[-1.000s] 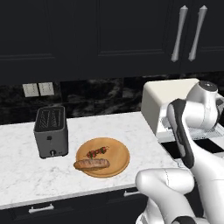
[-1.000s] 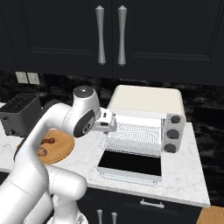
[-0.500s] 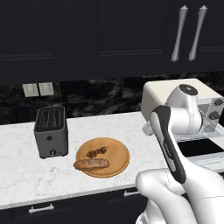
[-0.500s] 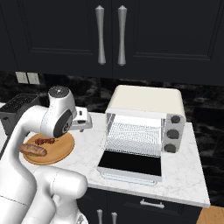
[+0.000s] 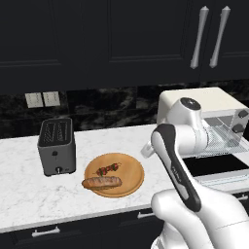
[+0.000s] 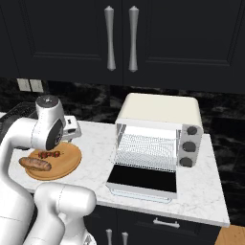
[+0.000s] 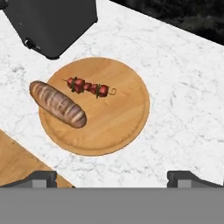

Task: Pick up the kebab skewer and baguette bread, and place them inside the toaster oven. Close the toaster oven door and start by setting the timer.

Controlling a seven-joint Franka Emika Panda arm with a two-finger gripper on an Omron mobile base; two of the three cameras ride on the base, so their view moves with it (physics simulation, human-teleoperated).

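The kebab skewer (image 7: 87, 86) and the baguette bread (image 7: 57, 103) lie side by side on a round wooden board (image 7: 118, 118), skewer (image 5: 108, 169) behind baguette (image 5: 102, 183). My gripper (image 7: 111, 180) hovers open and empty above the counter, just right of the board; its fingertips (image 7: 41, 178) stand wide apart. The hand (image 6: 72, 130) hangs between board and toaster oven (image 6: 160, 112). The toaster oven door (image 6: 143, 178) lies folded down flat, the wire rack (image 6: 148, 146) bare behind it. Dark knobs (image 6: 189, 146) sit on the oven's right side.
A dark grey slot toaster (image 5: 56, 146) stands left of the board (image 5: 129, 182), close to its rim. Black wall cabinets with long handles (image 6: 119, 38) hang above the white marble counter (image 5: 19, 194). The open door stops short of the counter's front edge.
The arm has swung left from in front of the toaster oven to the board's right side. The gripper has stayed open; skewer and baguette have not moved.
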